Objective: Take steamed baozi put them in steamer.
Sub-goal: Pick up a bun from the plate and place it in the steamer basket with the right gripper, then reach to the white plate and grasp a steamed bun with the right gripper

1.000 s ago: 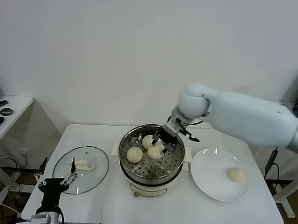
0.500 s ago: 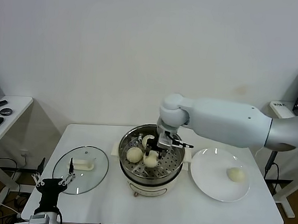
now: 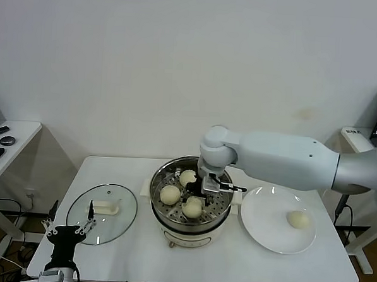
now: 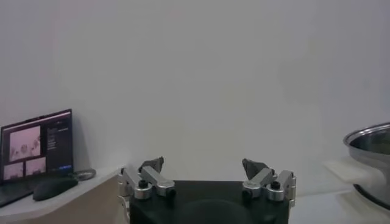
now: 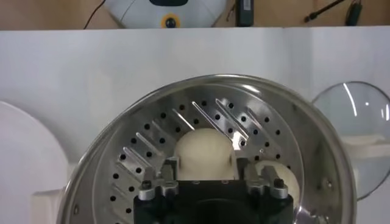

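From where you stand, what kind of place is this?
Probably a lab or office set up for a cooking test, not a home kitchen: a plain white table holds a steel steamer, and a side desk carries a computer mouse.

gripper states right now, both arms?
Left gripper: open, empty, parked low by the table's front left corner.
Right gripper: closed around a baozi at the steamer tray, gripping it.
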Action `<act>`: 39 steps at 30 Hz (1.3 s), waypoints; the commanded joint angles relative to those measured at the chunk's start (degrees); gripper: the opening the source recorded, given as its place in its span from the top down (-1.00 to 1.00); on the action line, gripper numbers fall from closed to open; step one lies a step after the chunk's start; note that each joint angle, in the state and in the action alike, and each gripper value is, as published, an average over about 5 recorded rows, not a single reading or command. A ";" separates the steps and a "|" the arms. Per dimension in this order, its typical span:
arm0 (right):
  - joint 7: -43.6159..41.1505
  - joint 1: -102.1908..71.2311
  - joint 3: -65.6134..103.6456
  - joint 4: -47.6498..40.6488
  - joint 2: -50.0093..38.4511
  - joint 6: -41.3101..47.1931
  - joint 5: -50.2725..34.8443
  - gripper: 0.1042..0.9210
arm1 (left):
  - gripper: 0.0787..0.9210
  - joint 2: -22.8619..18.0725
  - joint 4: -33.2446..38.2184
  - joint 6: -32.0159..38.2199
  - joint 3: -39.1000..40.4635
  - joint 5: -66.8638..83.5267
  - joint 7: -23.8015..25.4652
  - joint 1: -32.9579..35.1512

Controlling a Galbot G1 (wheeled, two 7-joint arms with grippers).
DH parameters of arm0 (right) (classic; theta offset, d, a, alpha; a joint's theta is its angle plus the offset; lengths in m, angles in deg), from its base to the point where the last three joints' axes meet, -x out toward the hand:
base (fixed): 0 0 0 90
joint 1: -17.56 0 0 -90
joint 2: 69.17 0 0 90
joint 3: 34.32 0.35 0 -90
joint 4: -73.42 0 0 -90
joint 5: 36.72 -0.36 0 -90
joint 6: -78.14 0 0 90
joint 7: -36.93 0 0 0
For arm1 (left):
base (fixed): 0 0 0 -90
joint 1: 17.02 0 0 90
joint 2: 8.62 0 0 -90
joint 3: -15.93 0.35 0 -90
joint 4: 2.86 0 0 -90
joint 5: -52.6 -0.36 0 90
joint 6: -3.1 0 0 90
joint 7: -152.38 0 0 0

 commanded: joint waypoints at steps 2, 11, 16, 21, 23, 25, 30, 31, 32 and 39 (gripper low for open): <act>-1.60 4.06 3.36 1.59 -6.49 4.95 -3.46 -0.66 | -0.77 0.14 0.28 -0.09 -0.08 0.15 0.11 -0.13; -1.18 8.21 0.82 6.07 -24.27 28.00 -16.38 -0.76 | -0.77 0.85 0.38 -0.23 0.27 0.40 0.22 -0.91; -2.03 6.31 1.21 6.96 -33.63 39.68 -14.71 -0.76 | -0.77 1.17 0.24 -0.16 0.95 0.50 0.27 -1.11; -4.46 0.85 4.17 4.14 -38.14 40.65 -9.86 -0.76 | -0.77 1.30 -0.31 -0.13 1.50 0.49 0.28 -1.52; -5.37 -3.20 6.40 1.61 -38.86 39.34 -7.49 -0.76 | -0.77 1.33 -0.42 -0.12 1.68 0.45 0.31 -1.72; -5.66 -8.15 10.06 -1.40 -39.13 37.80 -5.18 -0.76 | -0.77 1.53 -0.62 -0.10 1.90 0.40 0.35 -1.95; -5.96 -20.74 22.14 -7.64 -38.46 34.51 -1.29 -0.76 | -0.77 2.12 -1.38 -0.18 2.12 0.21 0.45 -2.51; -6.07 -23.25 24.40 -8.75 -38.15 33.77 -0.51 -0.76 | -0.77 2.15 -1.38 -0.20 2.10 0.18 0.47 -2.51; -6.17 -25.29 26.09 -9.66 -37.86 33.14 0.26 -0.76 | -0.77 2.16 -1.36 -0.22 2.08 0.16 0.49 -2.47; -5.46 -36.16 35.74 -15.49 -34.89 29.54 6.30 -0.76 | -0.77 1.81 -1.68 -0.21 1.88 -0.19 0.48 -2.25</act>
